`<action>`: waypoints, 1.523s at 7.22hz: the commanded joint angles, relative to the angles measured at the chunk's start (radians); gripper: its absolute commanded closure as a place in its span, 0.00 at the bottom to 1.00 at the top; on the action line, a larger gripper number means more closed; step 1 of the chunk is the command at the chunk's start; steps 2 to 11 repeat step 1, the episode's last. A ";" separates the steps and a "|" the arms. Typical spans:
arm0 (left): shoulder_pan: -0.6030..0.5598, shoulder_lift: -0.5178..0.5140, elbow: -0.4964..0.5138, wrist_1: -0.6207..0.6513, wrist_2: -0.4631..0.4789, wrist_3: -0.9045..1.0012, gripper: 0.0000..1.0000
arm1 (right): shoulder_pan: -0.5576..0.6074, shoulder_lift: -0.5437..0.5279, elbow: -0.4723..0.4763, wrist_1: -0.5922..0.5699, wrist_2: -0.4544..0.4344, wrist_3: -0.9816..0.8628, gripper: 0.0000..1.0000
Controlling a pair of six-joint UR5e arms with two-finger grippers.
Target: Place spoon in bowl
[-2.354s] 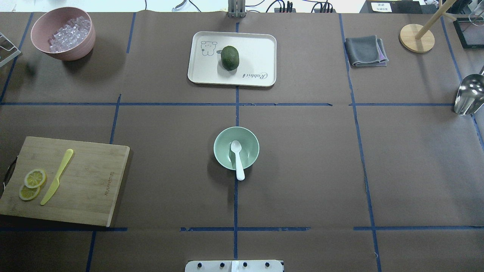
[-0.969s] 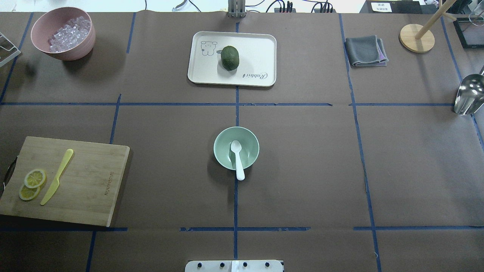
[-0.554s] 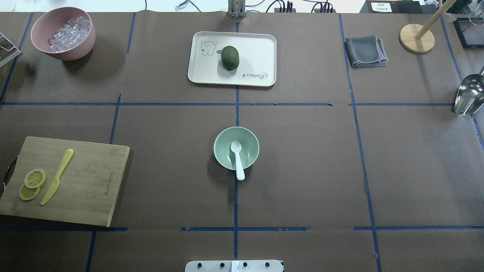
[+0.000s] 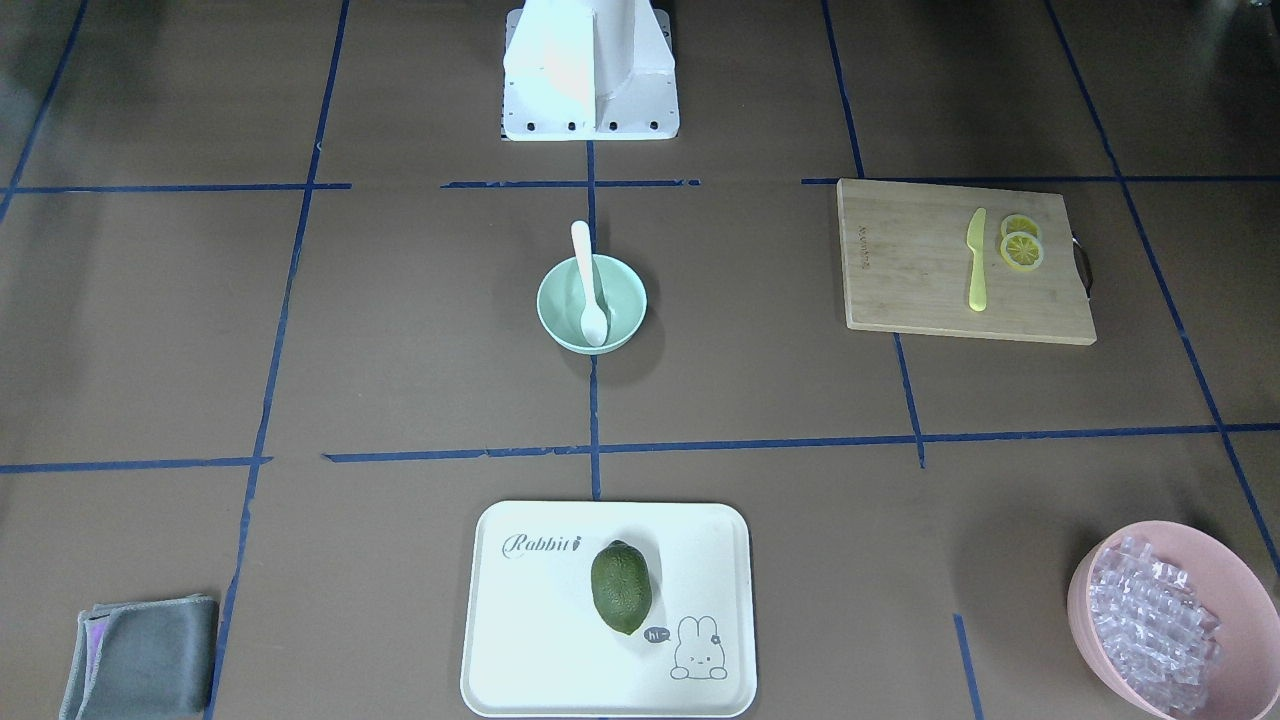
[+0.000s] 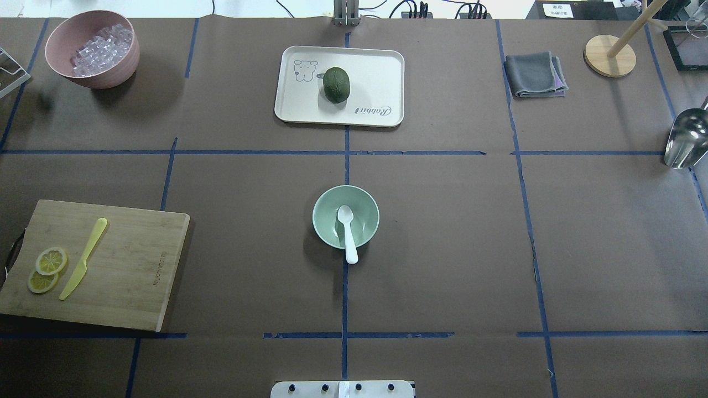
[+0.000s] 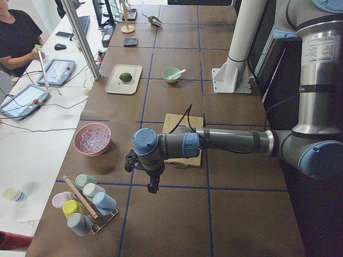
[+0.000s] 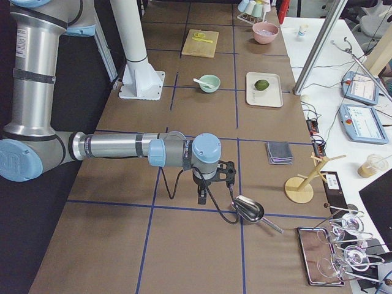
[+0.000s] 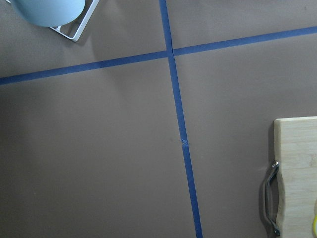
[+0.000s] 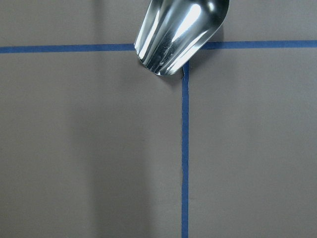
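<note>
The white spoon (image 5: 347, 232) lies in the pale green bowl (image 5: 319, 218) at the table's middle, scoop inside and handle resting over the near rim. Both also show in the front-facing view, spoon (image 4: 588, 285) in bowl (image 4: 556, 300). Neither arm appears in the overhead or front views. The left gripper (image 6: 153, 187) hangs over the table's left end, past the cutting board. The right gripper (image 7: 202, 199) hangs over the right end beside a metal scoop. I cannot tell whether either is open or shut. The wrist views show no fingers.
A cutting board (image 5: 127, 265) holds a yellow knife (image 5: 83, 258) and lemon slices. A white tray (image 5: 376, 77) carries a green fruit (image 5: 337, 84). A pink bowl of clear cubes (image 5: 93, 48), a grey cloth (image 5: 535, 74), a metal scoop (image 5: 686, 138) and a wooden stand (image 5: 609, 55) line the edges.
</note>
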 commanded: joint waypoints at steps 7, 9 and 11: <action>0.000 0.000 -0.002 -0.002 0.000 0.000 0.00 | 0.003 0.000 0.001 0.001 -0.001 0.000 0.00; 0.000 0.000 -0.002 -0.002 0.000 0.000 0.00 | 0.003 0.000 0.001 0.001 -0.001 0.000 0.00; 0.000 0.000 -0.002 -0.002 0.000 0.000 0.00 | 0.003 0.000 0.001 0.001 -0.001 0.000 0.00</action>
